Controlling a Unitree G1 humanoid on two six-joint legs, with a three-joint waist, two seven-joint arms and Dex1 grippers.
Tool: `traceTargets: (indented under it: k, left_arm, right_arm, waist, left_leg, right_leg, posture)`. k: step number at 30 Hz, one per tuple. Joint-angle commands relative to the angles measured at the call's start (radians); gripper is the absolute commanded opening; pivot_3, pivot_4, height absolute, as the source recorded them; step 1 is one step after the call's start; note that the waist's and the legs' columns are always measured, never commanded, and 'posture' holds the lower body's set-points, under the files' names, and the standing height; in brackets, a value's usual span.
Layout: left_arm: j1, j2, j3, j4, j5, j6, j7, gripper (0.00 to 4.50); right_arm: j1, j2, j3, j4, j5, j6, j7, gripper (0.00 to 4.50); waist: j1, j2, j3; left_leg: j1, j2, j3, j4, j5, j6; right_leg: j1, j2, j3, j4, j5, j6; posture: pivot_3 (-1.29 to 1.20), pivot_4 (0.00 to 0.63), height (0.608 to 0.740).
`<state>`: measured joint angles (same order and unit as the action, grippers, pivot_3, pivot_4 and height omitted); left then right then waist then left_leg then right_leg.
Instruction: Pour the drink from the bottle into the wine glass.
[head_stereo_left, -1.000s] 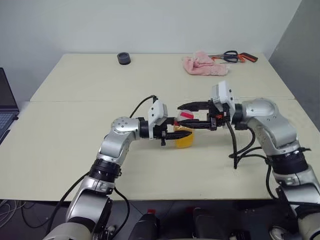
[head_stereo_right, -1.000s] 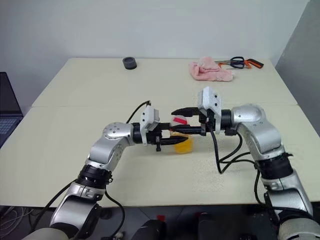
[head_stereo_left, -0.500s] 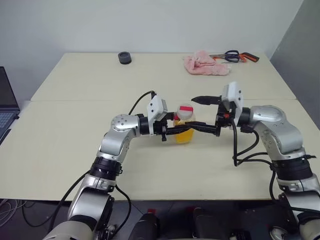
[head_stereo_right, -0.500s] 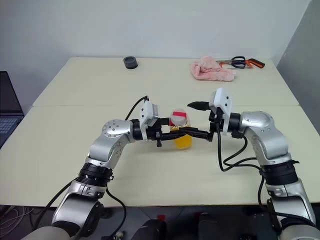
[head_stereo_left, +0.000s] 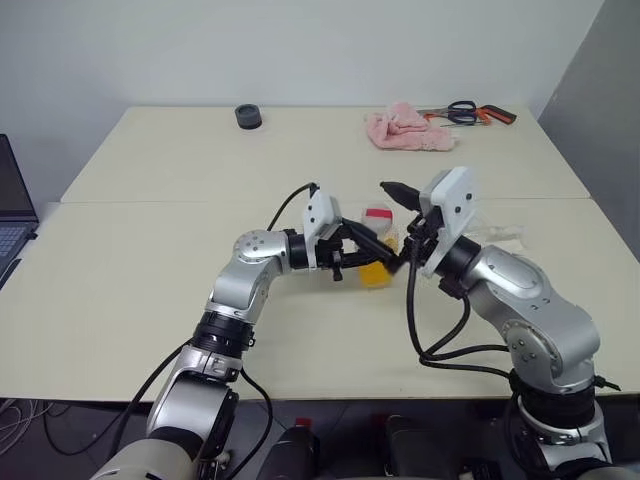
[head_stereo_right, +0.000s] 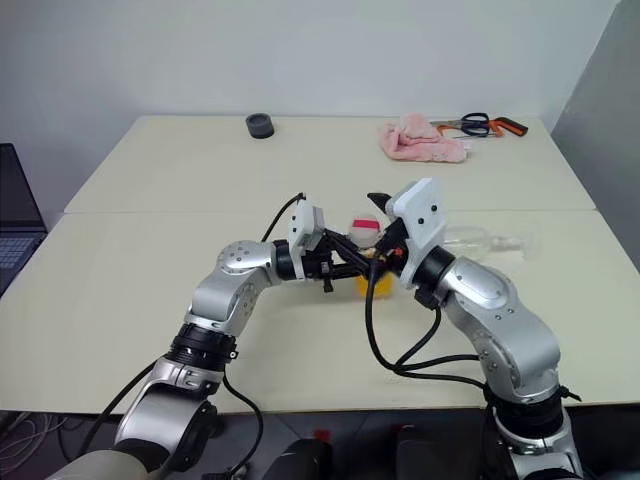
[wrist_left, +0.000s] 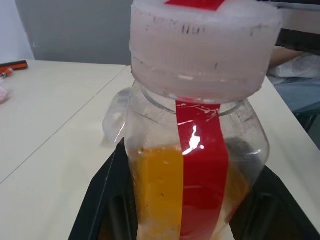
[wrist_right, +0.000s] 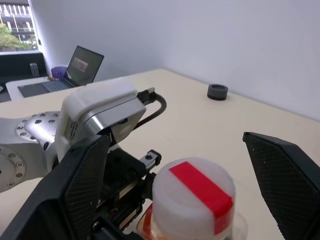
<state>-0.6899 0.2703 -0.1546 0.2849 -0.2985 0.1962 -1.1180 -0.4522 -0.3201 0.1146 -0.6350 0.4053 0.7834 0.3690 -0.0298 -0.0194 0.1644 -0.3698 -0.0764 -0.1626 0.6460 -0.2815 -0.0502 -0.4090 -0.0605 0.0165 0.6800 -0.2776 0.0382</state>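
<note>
No readable text anywhere; the bottle (wrist_left: 200, 165) carries just a plain red stripe label, cap (wrist_right: 194, 192) a red patch, no lettering.

Two silver, rounded metal arms carry white box-shaped wrist housings, black jointed collars and looping black cables; each ends in a black two-fingered left gripper (head_stereo_left: 372, 252) and right gripper (wrist_right: 185, 170) with mesh-textured pads.

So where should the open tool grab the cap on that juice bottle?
Probably around the cap's ribbed round side, coming from the side. The bottle stands upright, held at its body by the left tool, so the cap is free. The right tool already has one finger on each side of it.
</note>
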Motion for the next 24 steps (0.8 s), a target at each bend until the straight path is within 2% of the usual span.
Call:
traceTargets:
  k: [1,16,20,24]
  left_arm:
    - [-0.04,-0.002,0.01,-0.015,-0.009,-0.018,-0.004,1.79]
    - [-0.034,0.012,0.016,-0.02,-0.001,-0.011,0.009,1.79]
    - [-0.032,0.014,0.015,-0.025,-0.003,-0.009,0.013,1.79]
    - [-0.028,0.016,0.013,-0.033,-0.002,-0.009,0.013,1.79]
  right_arm:
    - [-0.005,-0.001,0.019,-0.056,-0.011,-0.004,-0.015,4.5]
    - [0.013,0.044,0.036,-0.046,-0.06,-0.011,-0.089,4.5]
    - [0.02,0.053,0.041,-0.044,-0.066,-0.016,-0.089,3.59]
    - [0.017,0.053,0.048,-0.041,-0.08,-0.044,-0.078,2.1]
  waist:
    - [0.0,0.0,0.0]
    - [-0.001,0.0,0.0]
    - [-0.001,0.0,0.0]
    - [-0.002,0.0,0.0]
  left_leg:
    - [0.0,0.0,0.0,0.0,0.0,0.0]
    - [0.0,0.0,0.0,0.0,0.0,0.0]
    - [0.0,0.0,0.0,0.0,0.0,0.0]
    - [0.0,0.0,0.0,0.0,0.0,0.0]
  right_leg:
    - [0.0,0.0,0.0,0.0,0.0,0.0]
    - [0.0,0.0,0.0,0.0,0.0,0.0]
    - [0.0,0.0,0.0,0.0,0.0,0.0]
    - [0.0,0.001,0.0,0.0,0.0,0.0]
  posture:
    - [0.0,0.15,0.74]
    - [0.0,0.15,0.74]
    - [0.0,0.15,0.74]
    - [0.0,0.15,0.74]
